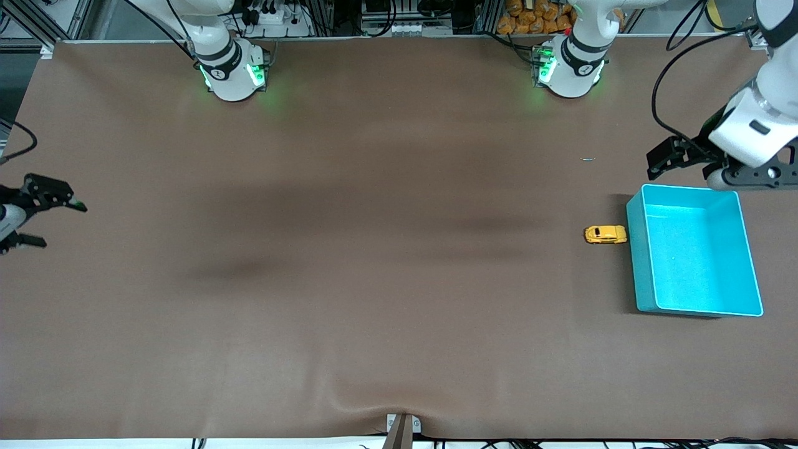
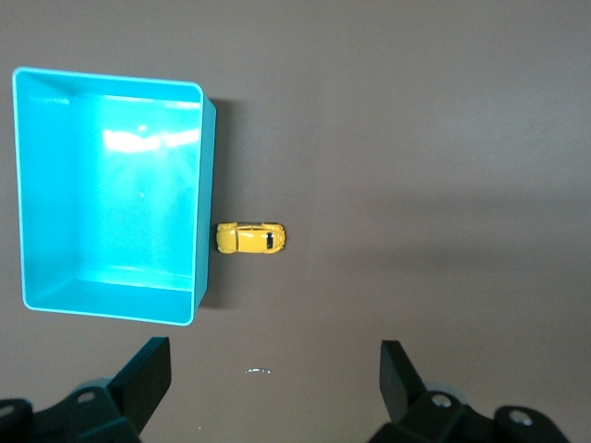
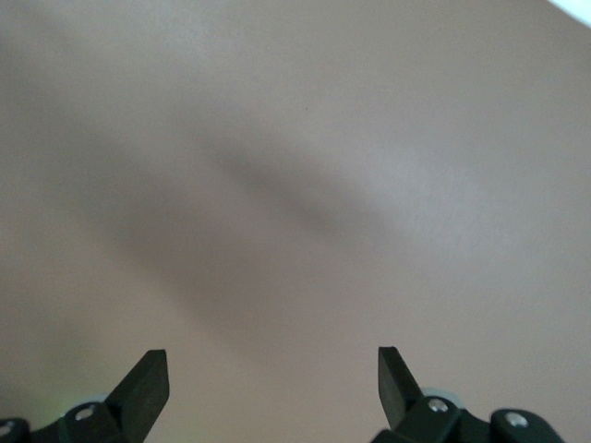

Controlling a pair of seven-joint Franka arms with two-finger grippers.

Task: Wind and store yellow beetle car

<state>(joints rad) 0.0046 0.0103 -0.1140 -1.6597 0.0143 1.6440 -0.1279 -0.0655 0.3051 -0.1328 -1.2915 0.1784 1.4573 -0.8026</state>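
Note:
The yellow beetle car [image 1: 605, 234] stands on the brown table, right beside the outer wall of the teal bin [image 1: 692, 255], on the bin's side toward the right arm's end. It also shows in the left wrist view [image 2: 250, 238], next to the bin [image 2: 111, 194], which is empty. My left gripper [image 1: 686, 163] is open and empty, up in the air over the table beside the bin's rim; its open fingers show in the left wrist view [image 2: 274, 369]. My right gripper [image 1: 59, 221] is open and empty and is moving over the table's edge at the right arm's end [image 3: 272, 369].
A tiny shiny bit [image 1: 588, 159] lies on the table farther from the front camera than the car; it also shows in the left wrist view [image 2: 259, 371]. The brown table cover [image 1: 349, 249] has a ripple at its front edge.

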